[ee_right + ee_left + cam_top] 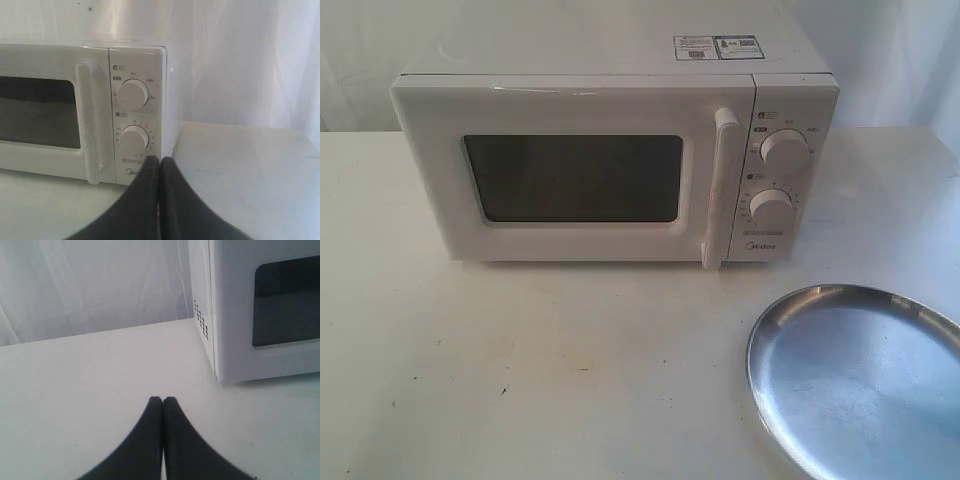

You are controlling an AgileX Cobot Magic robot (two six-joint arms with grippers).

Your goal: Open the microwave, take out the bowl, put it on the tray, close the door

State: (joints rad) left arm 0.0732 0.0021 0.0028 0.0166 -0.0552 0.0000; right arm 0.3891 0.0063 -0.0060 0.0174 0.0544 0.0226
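Observation:
The white microwave (610, 160) stands at the back of the table with its door (570, 175) closed and the tall white handle (718, 190) beside two round knobs (783, 150). The bowl is hidden from every view. The steel tray (860, 385) lies at the front right, with nothing on it. Neither gripper shows in the exterior view. My left gripper (163, 400) is shut on nothing, low over the table off the microwave's left corner (215, 370). My right gripper (160, 160) is shut and empty, facing the knob panel (135, 135) near the handle (90, 125).
A white curtain (90, 285) backs the table. Bare white tabletop (540, 370) stretches in front of the microwave and to the left of the tray. The table's right side (240, 170) runs beside the microwave.

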